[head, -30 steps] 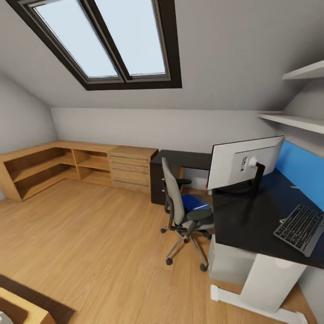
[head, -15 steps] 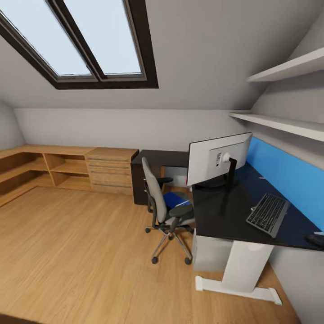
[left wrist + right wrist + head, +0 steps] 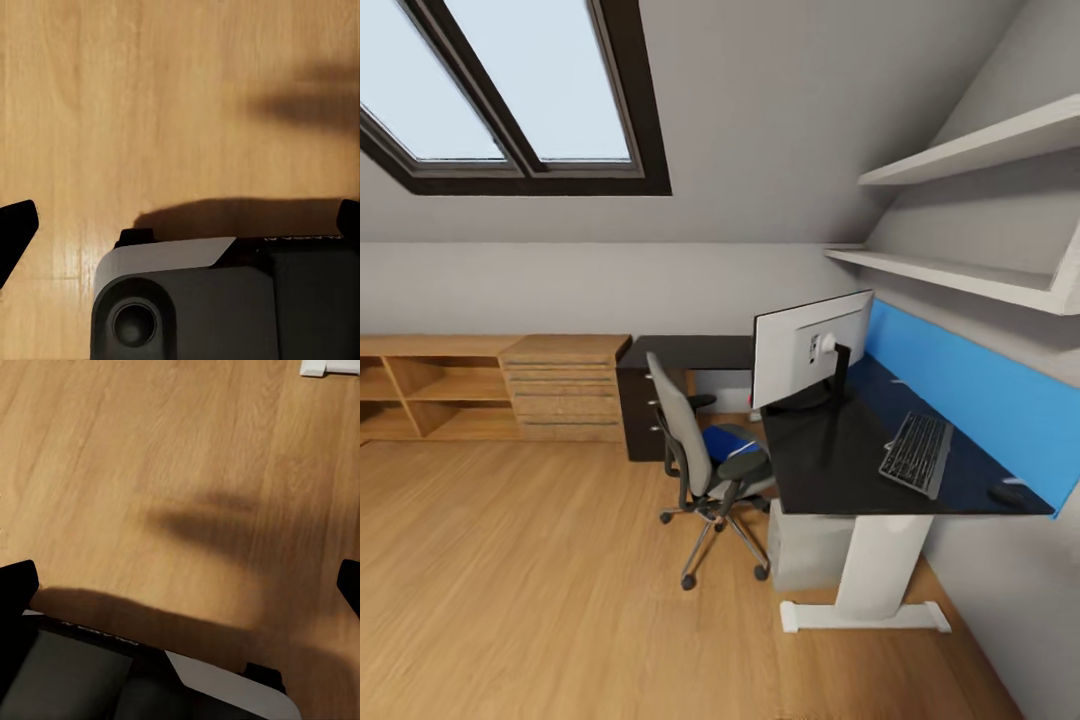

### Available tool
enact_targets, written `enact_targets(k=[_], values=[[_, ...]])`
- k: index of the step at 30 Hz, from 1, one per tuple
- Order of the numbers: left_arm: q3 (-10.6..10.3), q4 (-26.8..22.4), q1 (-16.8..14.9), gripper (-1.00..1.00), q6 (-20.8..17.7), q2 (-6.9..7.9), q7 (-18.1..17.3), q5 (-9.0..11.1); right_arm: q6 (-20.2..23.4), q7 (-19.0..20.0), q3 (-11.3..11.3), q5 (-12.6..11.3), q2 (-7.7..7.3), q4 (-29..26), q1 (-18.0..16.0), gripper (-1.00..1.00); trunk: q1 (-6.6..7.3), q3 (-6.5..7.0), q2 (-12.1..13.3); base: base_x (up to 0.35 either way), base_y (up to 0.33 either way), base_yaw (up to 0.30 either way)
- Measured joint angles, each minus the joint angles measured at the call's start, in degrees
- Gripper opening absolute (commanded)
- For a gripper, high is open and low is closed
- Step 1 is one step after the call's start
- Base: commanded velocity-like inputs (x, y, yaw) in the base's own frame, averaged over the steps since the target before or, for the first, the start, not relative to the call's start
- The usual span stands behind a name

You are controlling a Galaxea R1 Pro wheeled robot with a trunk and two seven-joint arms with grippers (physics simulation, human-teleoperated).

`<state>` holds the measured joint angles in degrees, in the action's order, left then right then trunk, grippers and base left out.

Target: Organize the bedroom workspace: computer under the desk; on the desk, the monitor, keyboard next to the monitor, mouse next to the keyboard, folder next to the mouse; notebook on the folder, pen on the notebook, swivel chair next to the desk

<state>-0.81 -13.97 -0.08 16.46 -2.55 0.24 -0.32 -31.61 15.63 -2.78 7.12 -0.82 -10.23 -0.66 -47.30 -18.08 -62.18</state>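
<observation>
Robot's on approach here; going left to right in the head view: swivel chair (image 3: 700,460) with the blue folder (image 3: 725,440) on its seat, then the computer (image 3: 805,545) tucked under the desk (image 3: 830,465), monitor (image 3: 805,345) up top, keyboard (image 3: 915,452) beside it, mouse (image 3: 1008,493) near the far end. Both wrist cams look down at wood floor (image 3: 150,112); left gripper (image 3: 180,225) and right gripper (image 3: 180,585) both look spread wide, holding nothing. I'd roll up facing the chair's seat side, stopping short of the casters, so the folder's reachable.
</observation>
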Motion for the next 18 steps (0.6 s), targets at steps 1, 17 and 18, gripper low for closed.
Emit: enact_targets(k=[1, 17, 18], values=[[0.0, 0.0, 0.0, 1.00, 0.0, 0.00, 0.0, 0.0, 0.0, 0.0, 0.0, 0.0, 0.01, 0.0, 0.0, 1.00, 0.00, 0.00, 0.0, 0.000, 0.322, -0.300], [-0.4, 0.0, 0.0, 1.00, -0.3, -0.42, -0.1, -0.4, 0.2, -0.2, -0.4, -0.3, -0.15, -0.1, 0.0, 1.00, 0.00, -0.22, 0.0, 0.000, 0.213, -0.193], [-0.5, 0.0, 0.0, 1.00, -0.3, -0.41, -0.1, -0.5, 0.2, -0.3, -0.4, -0.3, -0.21, -0.2, 0.0, 1.00, 0.00, -0.25, 0.0, 0.000, 0.252, -0.080]])
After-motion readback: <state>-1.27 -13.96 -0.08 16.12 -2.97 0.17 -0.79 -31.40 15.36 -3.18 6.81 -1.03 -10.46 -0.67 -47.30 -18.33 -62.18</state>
